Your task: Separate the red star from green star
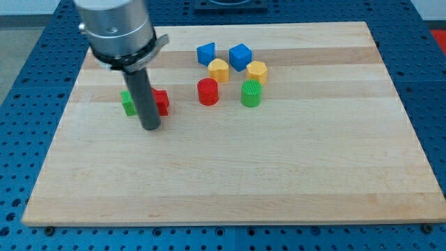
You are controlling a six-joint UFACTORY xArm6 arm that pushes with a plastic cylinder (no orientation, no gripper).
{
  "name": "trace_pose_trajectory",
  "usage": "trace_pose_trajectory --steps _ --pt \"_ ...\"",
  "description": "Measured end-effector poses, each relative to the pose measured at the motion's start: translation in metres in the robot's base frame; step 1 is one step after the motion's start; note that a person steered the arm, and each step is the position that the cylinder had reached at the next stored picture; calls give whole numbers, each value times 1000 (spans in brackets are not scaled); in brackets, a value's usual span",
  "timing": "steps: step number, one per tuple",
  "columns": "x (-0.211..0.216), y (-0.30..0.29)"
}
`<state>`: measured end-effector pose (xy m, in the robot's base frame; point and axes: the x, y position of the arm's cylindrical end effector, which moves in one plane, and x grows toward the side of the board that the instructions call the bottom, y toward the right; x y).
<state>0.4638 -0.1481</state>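
The red star and the green star lie at the view's left on the wooden board. The dark rod stands in front of them and hides the inner part of each, so I cannot tell whether they touch. My tip rests on the board just below the two stars, between them and nearer the view's bottom.
A cluster sits at the view's top centre: a red cylinder, a green cylinder, a yellow block, another yellow block, a blue block and a blue cube. The arm's silver body looms top left.
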Motion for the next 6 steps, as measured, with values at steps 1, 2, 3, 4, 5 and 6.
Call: trace_pose_trajectory --steps 1,2,3,4,5,6 --pt "1 -26" --pt "-20 -32" --pt "-31 -30" --pt "-28 -27" --pt "-12 -21" --pt "-4 -7"
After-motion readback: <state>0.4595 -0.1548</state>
